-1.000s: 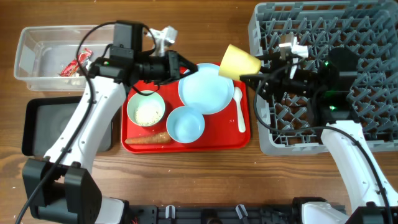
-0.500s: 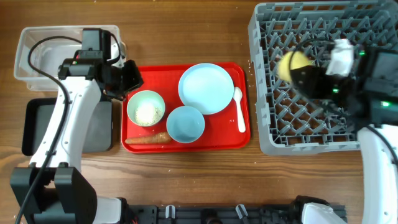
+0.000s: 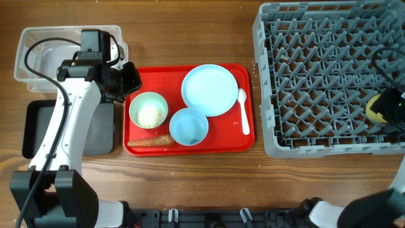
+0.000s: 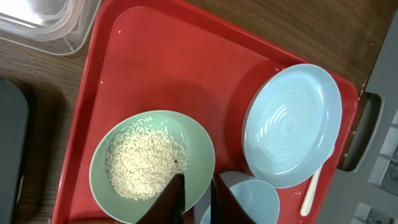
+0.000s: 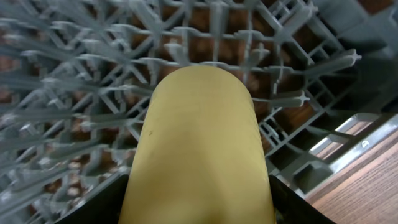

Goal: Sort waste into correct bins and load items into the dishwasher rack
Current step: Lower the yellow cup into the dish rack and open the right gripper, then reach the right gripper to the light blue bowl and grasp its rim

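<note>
Rack (image 3: 316, 76) was seen filling the table's (image 5: 364, 180) R side, its L wall just beside the red tray (image 3: 245, 75), w/ a slim strip of wood btwn them. Cup (image 5: 199, 124) was held over the rack's near-R corner, clamped btwn the R gripper's (image 5: 196, 200) fingers, w/ rack edge & bare table close behind. L gripper (image 4: 196, 198) was hung over the red tray's L part, all but closed w/ a slim gap, nothing held. Green bowl (image 4: 202, 158) w/ rice (image 4: 140, 165) was seen directly below it, blue bowl (image 4: 249, 198) & plate (image 4: 292, 124) off toward the rack. Tub (image 3: 44, 57) & black tray (image 3: 38, 126) were set L of the red tray; open wood was left along the near edge.
</note>
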Tool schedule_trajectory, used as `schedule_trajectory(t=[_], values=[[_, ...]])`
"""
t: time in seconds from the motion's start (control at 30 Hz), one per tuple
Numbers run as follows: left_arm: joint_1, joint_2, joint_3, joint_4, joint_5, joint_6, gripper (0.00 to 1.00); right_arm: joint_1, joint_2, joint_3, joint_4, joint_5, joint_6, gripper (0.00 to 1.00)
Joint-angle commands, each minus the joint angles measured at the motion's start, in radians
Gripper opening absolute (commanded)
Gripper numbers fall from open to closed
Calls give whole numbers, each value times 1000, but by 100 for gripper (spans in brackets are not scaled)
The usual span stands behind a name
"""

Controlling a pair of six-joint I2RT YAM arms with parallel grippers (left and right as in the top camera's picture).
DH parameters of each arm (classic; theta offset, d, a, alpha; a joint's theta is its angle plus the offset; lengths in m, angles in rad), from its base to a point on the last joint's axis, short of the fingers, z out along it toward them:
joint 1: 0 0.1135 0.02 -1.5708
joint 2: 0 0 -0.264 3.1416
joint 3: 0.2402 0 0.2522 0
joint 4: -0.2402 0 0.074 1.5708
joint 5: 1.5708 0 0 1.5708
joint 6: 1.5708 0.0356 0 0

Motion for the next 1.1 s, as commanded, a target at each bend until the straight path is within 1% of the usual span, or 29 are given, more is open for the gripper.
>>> schedule_trajectory(t=[0.0,0.03,0.07,0.1,0.13,0.17,0.2,0.23,0.3,0.4,0.47,0.57,0.63,0.67,0.7,0.8,0.9,0.93,1.0,1.03,1.07], values=[[5,-23,8,-5,-13,16,14,-15,80,18,34,20,30,27],[5,-23,8,-8,-13,20,14,-15,113,18,46,20,30,35],[5,-23,8,-9,-12,36,14,-15,137,18,64,20,30,37],[5,-23,8,-12,-13,38,14,-15,153,18,89,19,31,45],[5,-23,8,-13,-12,38,14,-15,161,18,104,18,31,50],[5,-23,8,-13,-12,38,14,-15,169,18,136,3,32,60],[5,-23,8,-13,-12,38,14,-14,171,18,172,-28,32,84],[5,-23,8,-13,-12,38,14,-15,170,19,193,-63,32,100],[5,-23,8,-13,-13,38,15,-14,163,22,208,-98,67,100],[5,-23,8,-13,-13,38,15,-14,141,22,212,-102,72,100],[5,-23,8,-13,-13,38,15,-14,106,22,222,-148,71,100],[5,-23,8,-13,-12,38,15,-14,29,22,252,-319,71,100],[5,-23,8,-13,-12,38,16,-8,-31,22,255,-492,68,100],[5,-23,8,-13,-13,38,17,11,-60,21,243,-551,52,100],[5,-23,8,-13,-13,38,18,38,-80,21,222,-562,42,100],[5,-23,8,-29,-13,38,22,207,-120,21,124,-558,-51,100],[5,-23,8,-39,-13,38,35,418,-120,21,89,-460,-51,100],[5,-23,8,-43,-13,38,37,479,-120,21,87,-432,-48,100],[5,-23,8,-53,-13,38,43,670,-113,21,98,-345,-39,100],[5,-23,8,-54,-13,38,43,711,-107,21,104,-321,-30,100],[5,-23,8,-57,-13,38,43,797,-91,21,119,-274,-19,100]])
